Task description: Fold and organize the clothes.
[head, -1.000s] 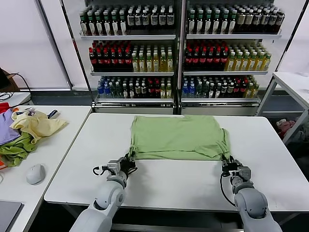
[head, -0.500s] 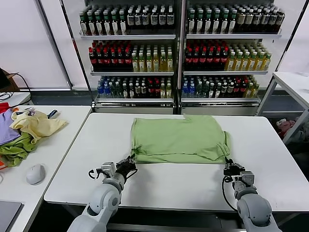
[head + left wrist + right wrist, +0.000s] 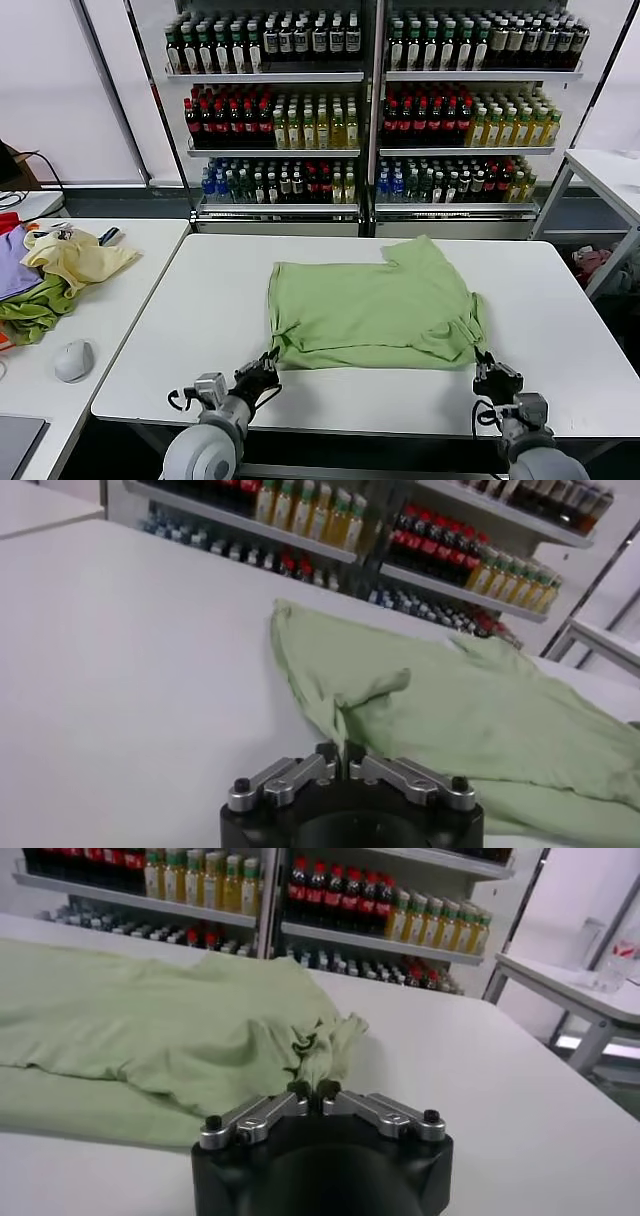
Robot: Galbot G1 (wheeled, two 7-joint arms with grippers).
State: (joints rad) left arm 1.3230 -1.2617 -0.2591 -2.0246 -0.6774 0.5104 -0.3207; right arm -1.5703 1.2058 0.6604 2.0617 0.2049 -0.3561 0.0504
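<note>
The light green T-shirt (image 3: 375, 305) lies partly folded on the white table (image 3: 560, 300), its near edge drawn toward the table's front. My left gripper (image 3: 268, 366) is at the shirt's near left corner, shut on a pinch of fabric. In the left wrist view the gripper (image 3: 341, 752) has cloth (image 3: 480, 710) rising from between the closed fingers. My right gripper (image 3: 487, 362) holds the near right corner. In the right wrist view that gripper (image 3: 313, 1089) is shut on bunched green cloth (image 3: 150, 1018). No printed graphic shows.
Shelves of bottles (image 3: 370, 100) stand behind the table. A side table on the left carries a pile of yellow, green and purple garments (image 3: 50, 270) and a mouse (image 3: 73, 360). Another white table (image 3: 610, 170) stands at the right.
Both grippers have pulled back toward the table's front edge with the shirt's near corners in them. The shirt has slid nearer and skewed, and its far right corner has lifted into a point.
</note>
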